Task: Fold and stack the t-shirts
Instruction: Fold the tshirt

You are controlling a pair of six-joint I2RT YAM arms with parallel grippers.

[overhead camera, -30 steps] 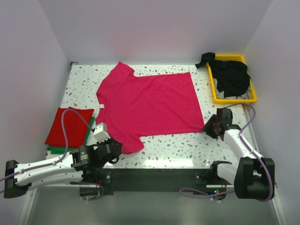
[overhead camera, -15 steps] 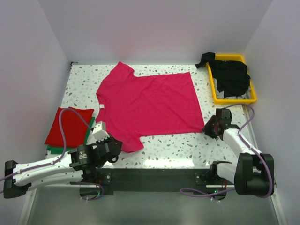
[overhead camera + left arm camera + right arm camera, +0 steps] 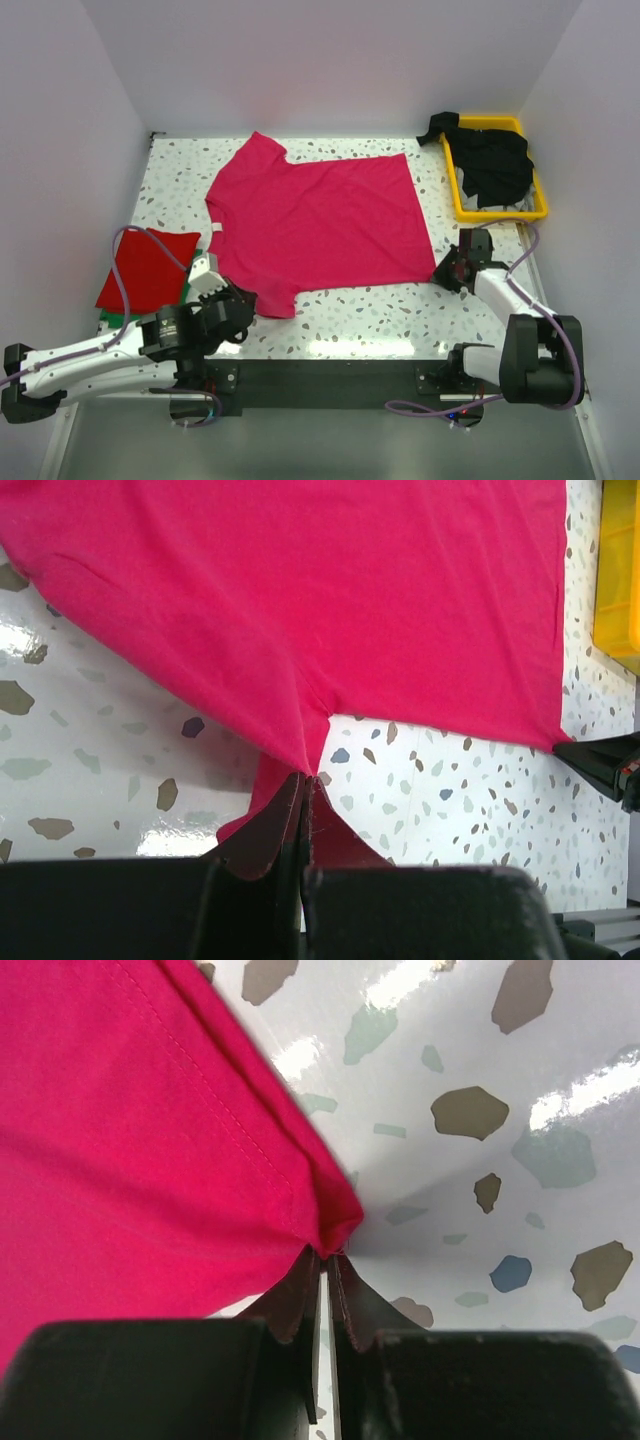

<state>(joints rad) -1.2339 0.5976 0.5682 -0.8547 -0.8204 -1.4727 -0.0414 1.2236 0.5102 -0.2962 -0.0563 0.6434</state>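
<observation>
The speckled bench [image 3: 360,310] carries everything. The pink shirt [image 3: 315,220] lies flat and spread on it, between the two hands and stretching away from both, with its collar end toward the left hand's side and its hem toward the right hand's side. Beyond the right hand [image 3: 447,270], close to it, a yellow tray [image 3: 452,180] holds a heap of black shirts [image 3: 492,160], one of them spilling over the far rim. To the outer side of the left hand [image 3: 238,302], near it, a folded red shirt [image 3: 145,270] rests on a green shirt [image 3: 114,317], which shows only as a thin edge.

The left hand is closed to a narrow slit on the near sleeve of the pink shirt, the cloth drawn to a point at its fingertips [image 3: 290,810]. The right hand is likewise pinched narrow on the near hem corner, which puckers right at its fingertips [image 3: 300,1290].
</observation>
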